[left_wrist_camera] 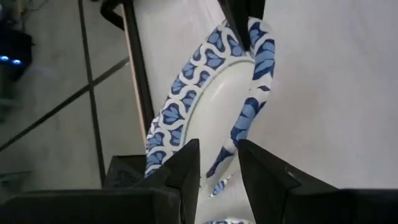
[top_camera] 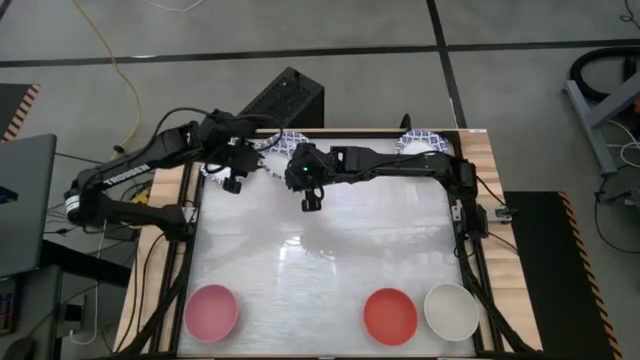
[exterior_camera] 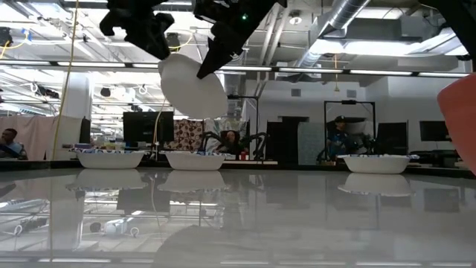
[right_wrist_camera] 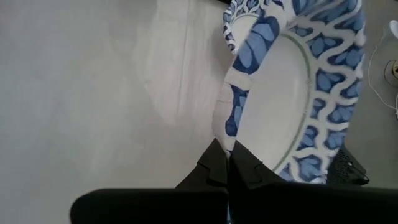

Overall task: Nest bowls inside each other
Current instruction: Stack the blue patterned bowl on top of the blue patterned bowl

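A white bowl with a blue-patterned scalloped rim hangs in the air over the table's far left part, tilted on edge. My right gripper is shut on its rim. My left gripper is open at the opposite side of the same bowl, one finger on either side of the rim; I cannot tell whether they touch it. Three more blue-rimmed bowls rest on their bases along the far edge. A pink bowl, a red bowl and a plain white bowl stand along the near edge. My right gripper pinches the bowl's scalloped rim between its two fingers, one on the inner face and one on the outer wall. The fingers slant down from the table's right side. The bowl is lifted clear of the table and hangs tilted below the fingers, its opening toward the far edge.
The white tabletop lies bare between the far row of bowls and the near row. A wooden frame with black rails borders the table. A black box stands beyond the far edge. People sit in the room behind.
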Robot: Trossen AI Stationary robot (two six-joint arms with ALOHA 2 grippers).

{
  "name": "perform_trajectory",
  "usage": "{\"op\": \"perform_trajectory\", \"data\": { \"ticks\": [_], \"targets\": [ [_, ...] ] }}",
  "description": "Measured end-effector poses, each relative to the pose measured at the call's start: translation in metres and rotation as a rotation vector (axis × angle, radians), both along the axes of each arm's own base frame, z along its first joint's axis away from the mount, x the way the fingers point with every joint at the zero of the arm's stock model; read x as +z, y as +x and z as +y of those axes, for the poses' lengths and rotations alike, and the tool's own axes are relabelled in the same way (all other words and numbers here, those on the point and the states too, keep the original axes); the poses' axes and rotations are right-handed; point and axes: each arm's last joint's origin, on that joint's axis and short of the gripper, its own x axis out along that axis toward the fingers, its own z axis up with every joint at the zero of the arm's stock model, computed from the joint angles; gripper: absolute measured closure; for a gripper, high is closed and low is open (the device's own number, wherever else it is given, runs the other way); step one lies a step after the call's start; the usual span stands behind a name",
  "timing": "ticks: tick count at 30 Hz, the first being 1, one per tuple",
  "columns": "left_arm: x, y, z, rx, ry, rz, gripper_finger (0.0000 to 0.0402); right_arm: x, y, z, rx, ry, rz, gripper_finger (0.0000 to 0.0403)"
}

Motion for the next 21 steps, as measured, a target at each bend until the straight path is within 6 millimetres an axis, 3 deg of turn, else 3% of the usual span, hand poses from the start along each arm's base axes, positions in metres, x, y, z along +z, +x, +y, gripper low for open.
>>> {"op": "perform_trajectory", "data": {
  "ticks": [8, 13, 21],
  "targets": [
    [-0.013, 0.012, 0.005, -0.009, -0.006, 0.075, 0.0299, 0.001, 0.000, 0.000, 0.001, 0.000, -0.007, 0.0398],
    [-0.011, 0.010, 0.005, 0.022, 0.009, 0.074, 0.0299, 0.000, 0.001, -0.002, -0.025, -0.021, -0.007, 0.0398],
    [0.004, -0.008, -0.002, 0.147, 0.030, -0.002, 0.0299, -0.012, 0.003, -0.037, -0.097, -0.077, 0.012, 0.0398]
  ]
}}
